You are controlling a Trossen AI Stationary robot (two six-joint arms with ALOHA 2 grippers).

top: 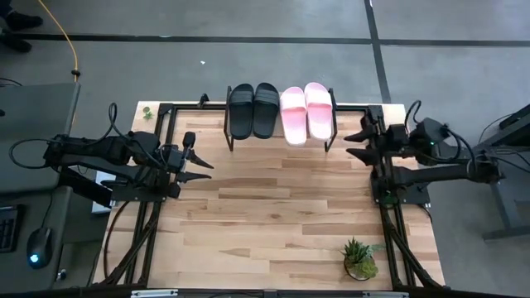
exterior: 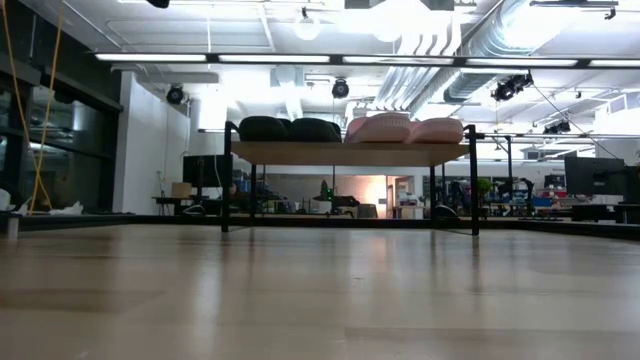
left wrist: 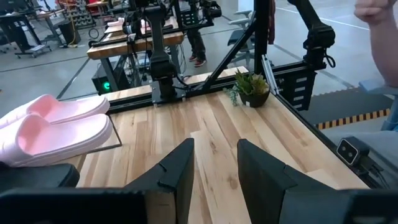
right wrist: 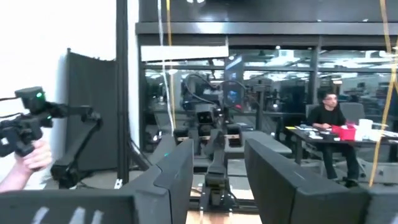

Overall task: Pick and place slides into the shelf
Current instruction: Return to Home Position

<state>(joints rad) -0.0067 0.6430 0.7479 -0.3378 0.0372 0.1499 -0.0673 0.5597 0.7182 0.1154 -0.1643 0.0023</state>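
Item: slides, four, all on the shelf (exterior: 350, 153).
- Black pair (top: 253, 109): on the shelf's left half, touching side by side.
- Pink pair (top: 305, 112): on the right half, just beside the black pair.
- Long axes: all four lie parallel, running from the front to the back of the tabletop (top: 273, 215), across the shelf's length.
- Location: the shelf stands at the tabletop's far edge, between the two arms.

Item: left arm (top: 108, 153).
- Jaws released, nothing between them.
- They point across the tabletop toward the right side. The shelf lies ahead and off toward the far edge, near but apart.

Item: right arm (top: 447, 170).
- Jaws released and empty.
- They sit just beside the shelf's right end, level with it, with the pink pair as nearest neighbour. This is the nearer arm.

Item: plant (top: 360, 258), at the front right of the tabletop, well apart from the shelf.

Assessment: placing looks complete, with no slide left on the tabletop. What remains is likely the retreat. The right jaws need to draw straight back from the shelf's end post so as not to nudge it.
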